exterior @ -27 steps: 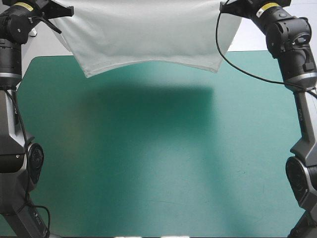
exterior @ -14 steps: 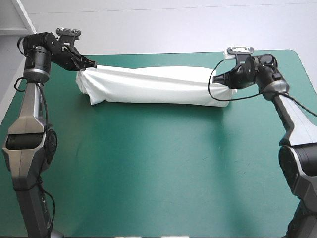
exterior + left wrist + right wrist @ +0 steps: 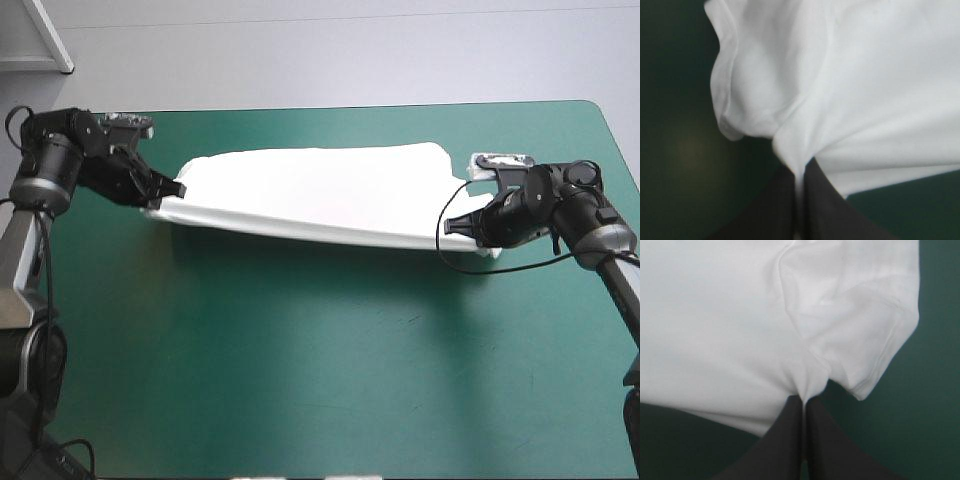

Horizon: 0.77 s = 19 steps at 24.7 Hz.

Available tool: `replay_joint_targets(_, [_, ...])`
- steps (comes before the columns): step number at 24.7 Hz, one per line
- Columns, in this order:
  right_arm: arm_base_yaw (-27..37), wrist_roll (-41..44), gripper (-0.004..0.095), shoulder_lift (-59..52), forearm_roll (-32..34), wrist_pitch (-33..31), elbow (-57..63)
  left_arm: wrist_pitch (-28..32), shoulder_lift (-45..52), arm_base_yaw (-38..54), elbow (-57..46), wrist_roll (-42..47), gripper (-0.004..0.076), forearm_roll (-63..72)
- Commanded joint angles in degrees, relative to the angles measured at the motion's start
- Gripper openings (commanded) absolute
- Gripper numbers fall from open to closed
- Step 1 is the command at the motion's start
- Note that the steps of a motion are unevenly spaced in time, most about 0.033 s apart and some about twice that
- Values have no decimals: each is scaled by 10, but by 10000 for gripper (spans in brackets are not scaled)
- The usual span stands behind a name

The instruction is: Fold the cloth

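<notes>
The white T-shirt lies stretched across the far half of the teal-green table, its far part resting on the cover and its near edge held well above it. My left gripper is shut on the T-shirt at its left end. At the right end my right gripper pinches the other corner. In the left wrist view the T-shirt bunches into the closed black fingers, a sleeve fold hanging beside them. The right wrist view shows the T-shirt drawn into the gripper, with a sleeve hem beside it.
The teal-green cover spreads bare across the whole near half of the table. The right arm's black cable loops under the right wrist, near the T-shirt's right end.
Earlier the T-shirt hung lifted between raised arms. Both grippers have since come down and toward the near side, laying it out wider on the table.
</notes>
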State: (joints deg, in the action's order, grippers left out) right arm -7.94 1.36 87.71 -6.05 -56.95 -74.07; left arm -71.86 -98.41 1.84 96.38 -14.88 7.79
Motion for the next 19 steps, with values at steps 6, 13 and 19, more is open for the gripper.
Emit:
replay_joint_targets(6, [7,-84,-19,-73,-89,-93,74,20,223,4,-309,13,-8,-21])
replay_joint_targets(13, [-9,-109,-18,-118,-95,-93,173,32,275,4,-467,4,-8,-22])
replay_joint_targets(19, [-9,-132,523,-122,-95,-17,195,44,275,4,-481,4,286,32])
